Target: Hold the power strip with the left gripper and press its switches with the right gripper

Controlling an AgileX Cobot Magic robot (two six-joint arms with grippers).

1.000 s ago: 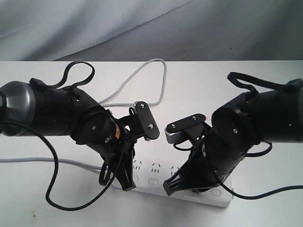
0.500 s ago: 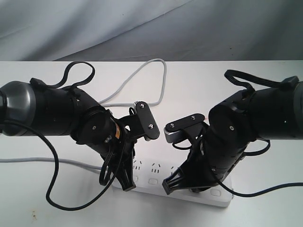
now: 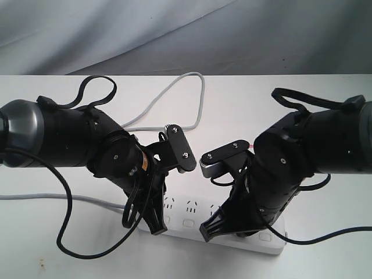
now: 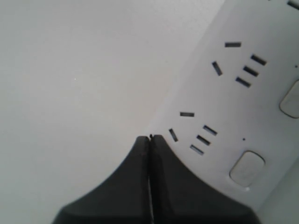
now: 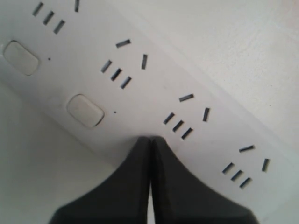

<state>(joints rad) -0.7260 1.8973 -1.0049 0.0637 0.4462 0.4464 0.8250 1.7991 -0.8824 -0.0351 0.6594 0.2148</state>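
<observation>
The white power strip (image 3: 189, 214) lies near the table's front edge, partly under both arms. My left gripper (image 3: 157, 230) is shut, its joined tips (image 4: 150, 137) resting on the strip (image 4: 243, 93) at its left end, beside a socket. Two switches (image 4: 246, 168) show in the left wrist view. My right gripper (image 3: 207, 232) is also shut, with nothing between its fingers. Its tips (image 5: 150, 138) touch the strip (image 5: 154, 88) along the switch row, under a socket; whatever switch is there is hidden. Two more switches (image 5: 85, 110) lie beside it.
The strip's grey-white cord (image 3: 174, 93) loops across the back of the white table (image 3: 52, 256) and returns along the left side. Black arm cables (image 3: 64, 226) hang over the table at the front left and right. A grey backdrop stands behind.
The right gripper has stayed in place over the strip. The left arm and the strip have not visibly moved.
</observation>
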